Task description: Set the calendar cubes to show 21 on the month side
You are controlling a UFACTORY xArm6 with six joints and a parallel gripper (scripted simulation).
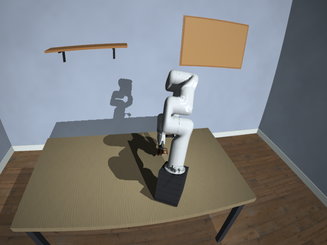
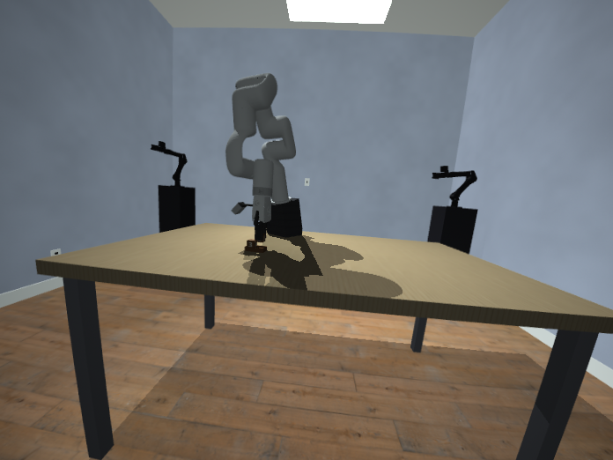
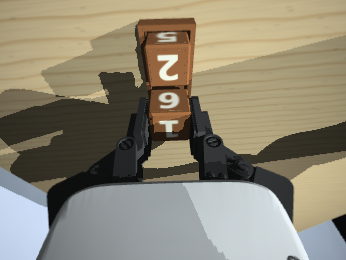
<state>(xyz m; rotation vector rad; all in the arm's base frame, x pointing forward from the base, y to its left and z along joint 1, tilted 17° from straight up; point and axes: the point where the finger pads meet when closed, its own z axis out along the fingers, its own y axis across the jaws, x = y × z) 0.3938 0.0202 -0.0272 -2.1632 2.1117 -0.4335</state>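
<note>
Item: near wooden digit cube [image 3: 169, 113], rigid, smooth-faced, likely light; my fingers pinch its two side faces squarely.

Ceiling light [image 2: 337, 10] — hard shadows, curved edges.

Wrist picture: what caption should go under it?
Gripper shut on the near number cube, beside the far cube in the wooden tray.

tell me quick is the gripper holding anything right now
gripper: shut on the near cube, the one showing 1 on top and 6 on the side facing the camera.
</note>
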